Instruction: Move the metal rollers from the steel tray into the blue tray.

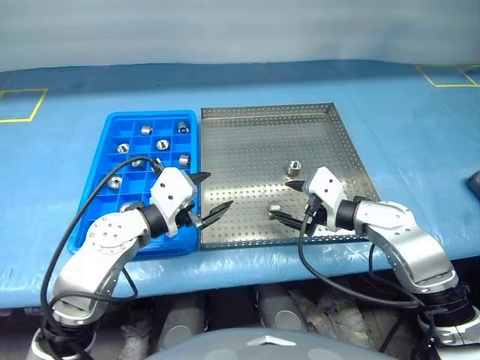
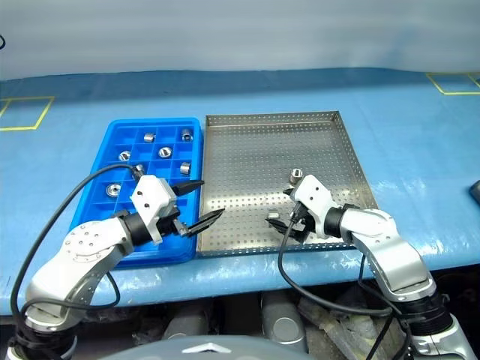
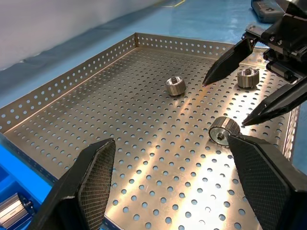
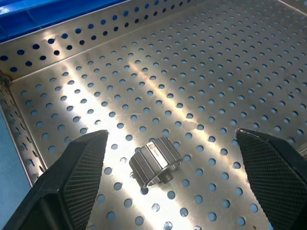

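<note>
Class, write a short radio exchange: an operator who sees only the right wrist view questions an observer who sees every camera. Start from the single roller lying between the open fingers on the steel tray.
Operator: I see one roller on the steel tray. Any others?
Observer: The left wrist view shows three rollers there.
Operator: Where is the left gripper?
Observer: It hangs open and empty over the steel tray's near left corner.
Operator: Is anything in the blue tray?
Observer: Yes, several rollers sit in its compartments; it lies right beside the steel tray, on its left.
</note>
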Controlling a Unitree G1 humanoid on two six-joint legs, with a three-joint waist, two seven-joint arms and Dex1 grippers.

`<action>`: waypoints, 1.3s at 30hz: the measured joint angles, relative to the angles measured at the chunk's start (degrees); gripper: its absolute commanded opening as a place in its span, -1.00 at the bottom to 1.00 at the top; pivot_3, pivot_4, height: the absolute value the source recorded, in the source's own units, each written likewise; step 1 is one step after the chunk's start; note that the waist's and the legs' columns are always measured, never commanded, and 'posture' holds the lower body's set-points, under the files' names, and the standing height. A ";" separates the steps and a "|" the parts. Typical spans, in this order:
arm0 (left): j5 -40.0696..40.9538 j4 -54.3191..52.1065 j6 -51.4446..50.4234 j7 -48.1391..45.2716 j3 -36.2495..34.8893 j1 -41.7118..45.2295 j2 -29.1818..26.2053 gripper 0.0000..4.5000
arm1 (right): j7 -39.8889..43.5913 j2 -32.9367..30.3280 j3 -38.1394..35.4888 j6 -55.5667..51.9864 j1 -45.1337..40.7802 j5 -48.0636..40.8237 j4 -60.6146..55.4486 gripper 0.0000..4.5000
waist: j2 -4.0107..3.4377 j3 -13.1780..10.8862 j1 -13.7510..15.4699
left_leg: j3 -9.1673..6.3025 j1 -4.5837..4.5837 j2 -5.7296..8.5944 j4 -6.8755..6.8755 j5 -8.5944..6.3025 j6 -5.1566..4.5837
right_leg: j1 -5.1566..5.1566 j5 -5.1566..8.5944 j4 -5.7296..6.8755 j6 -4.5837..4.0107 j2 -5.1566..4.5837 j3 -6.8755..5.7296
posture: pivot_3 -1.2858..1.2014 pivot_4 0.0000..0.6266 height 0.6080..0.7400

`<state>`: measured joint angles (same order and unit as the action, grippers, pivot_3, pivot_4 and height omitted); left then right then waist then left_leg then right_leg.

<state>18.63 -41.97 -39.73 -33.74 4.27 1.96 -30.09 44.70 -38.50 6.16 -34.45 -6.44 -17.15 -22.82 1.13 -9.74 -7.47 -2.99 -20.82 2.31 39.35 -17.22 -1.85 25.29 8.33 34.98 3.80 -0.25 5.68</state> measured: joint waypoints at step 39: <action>3.26 -3.19 -1.12 1.83 -8.69 -8.08 -2.38 0.81 | -3.36 9.06 3.81 1.86 -9.47 3.18 8.71 -0.14 | -0.02 -0.01 0.29 | -0.06 -0.03 -0.03 -0.02 0.00 0.01 | 0.10 -0.03 0.04 0.03 -0.01 0.00 | -0.03 -0.52 1.00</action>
<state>21.90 -45.17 -40.85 -31.91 -4.42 -6.12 -32.47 41.34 -29.43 9.97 -32.60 -15.92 -13.97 -14.11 1.11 -9.75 -7.18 -3.04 -20.85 2.27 39.33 -17.22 -1.84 25.40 8.30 35.03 3.83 -0.26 5.68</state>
